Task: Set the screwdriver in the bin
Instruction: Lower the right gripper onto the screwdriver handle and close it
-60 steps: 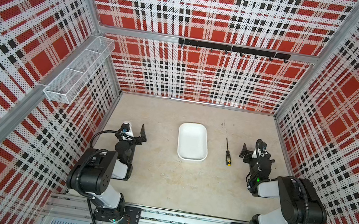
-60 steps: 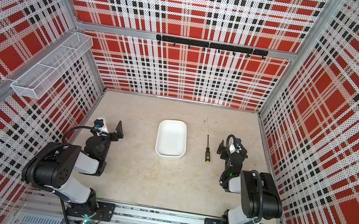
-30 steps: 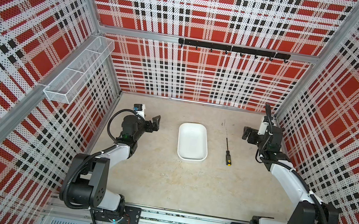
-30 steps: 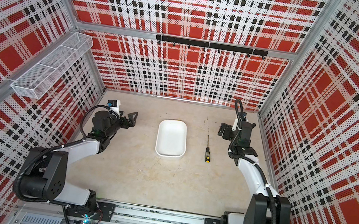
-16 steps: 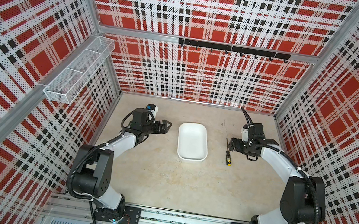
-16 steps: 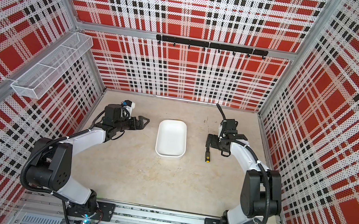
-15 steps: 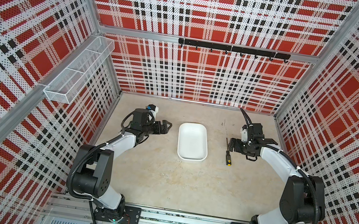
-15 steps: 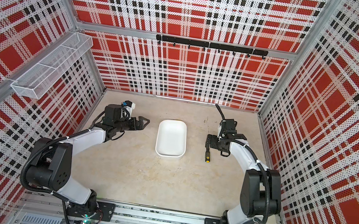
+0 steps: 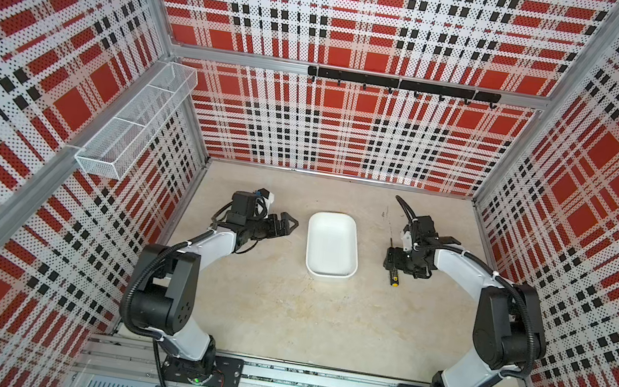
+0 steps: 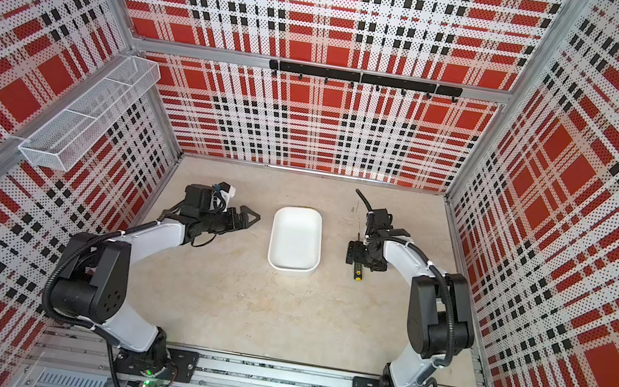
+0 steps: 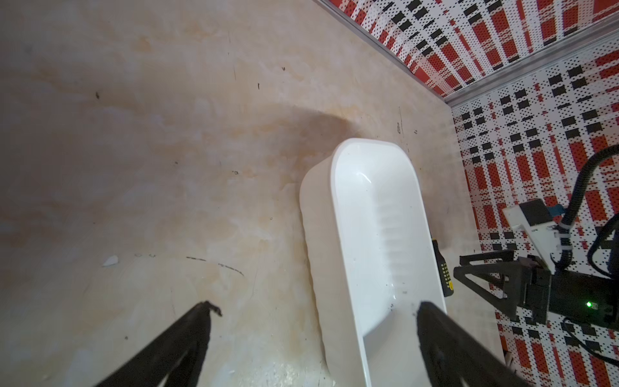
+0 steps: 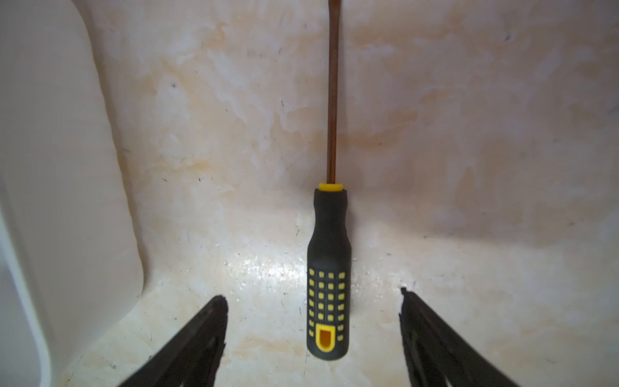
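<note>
From where I stand, I can read no text, label, brand or number. The screwdriver [image 12: 328, 268] handle carries only plain yellow markings, and the bin [image 9: 332, 244] is plain white.

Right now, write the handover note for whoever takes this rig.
Left gripper: open, empty, beside the bin.
Right gripper: open, low over the table, jaws either side of the screwdriver handle, not touching it.
Screwdriver: flat on the table, right of the bin. Bin: empty.
Done: gripper lined up on the handle.
To do: close, lift, carry across, release in the bin.
</note>
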